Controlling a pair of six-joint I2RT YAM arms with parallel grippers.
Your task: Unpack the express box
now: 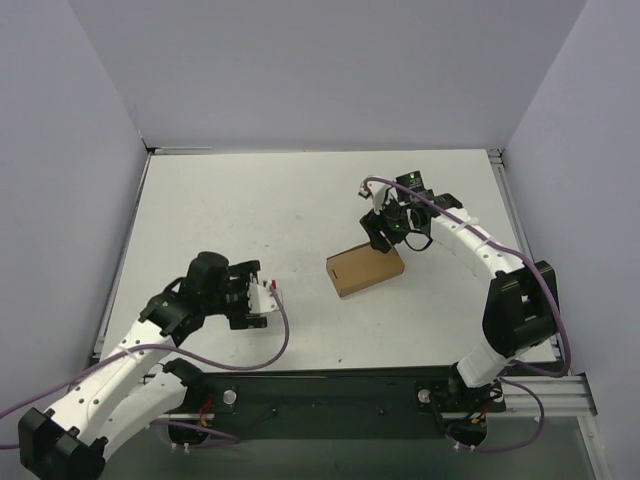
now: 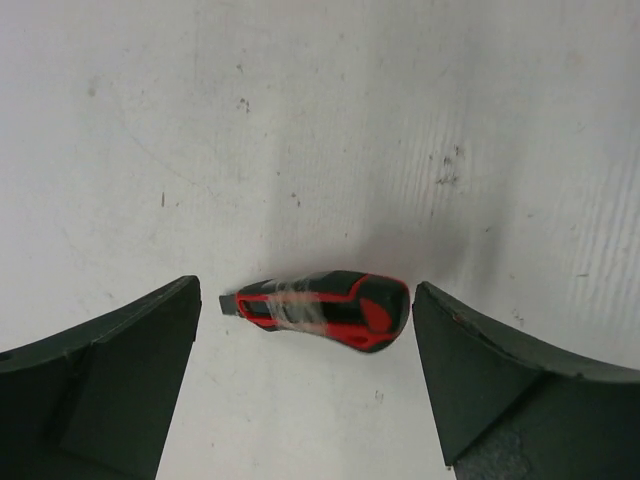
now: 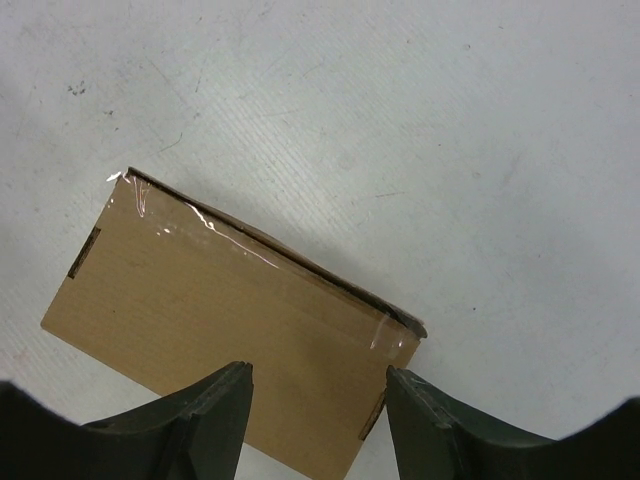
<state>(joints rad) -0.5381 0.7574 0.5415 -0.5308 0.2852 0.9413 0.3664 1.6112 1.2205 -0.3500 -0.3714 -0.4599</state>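
The express box [image 1: 365,270] is a flat brown cardboard box lying near the table's middle, with clear tape along its top seam [image 3: 230,320]. My right gripper [image 3: 318,420] hovers over the box's right end, open, with one finger over the lid and the other at the box's edge. It sits at the box's far right corner [image 1: 385,238] in the top view. My left gripper [image 2: 305,400] is open at the left [image 1: 262,300]. A red-and-black utility knife [image 2: 320,308] lies loose on the table between its fingers, touching neither.
The white table [image 1: 250,210] is walled by grey panels at the back and sides. A purple cable [image 1: 285,335] loops beside the left arm. The arm bases stand on a black rail [image 1: 330,390] at the near edge.
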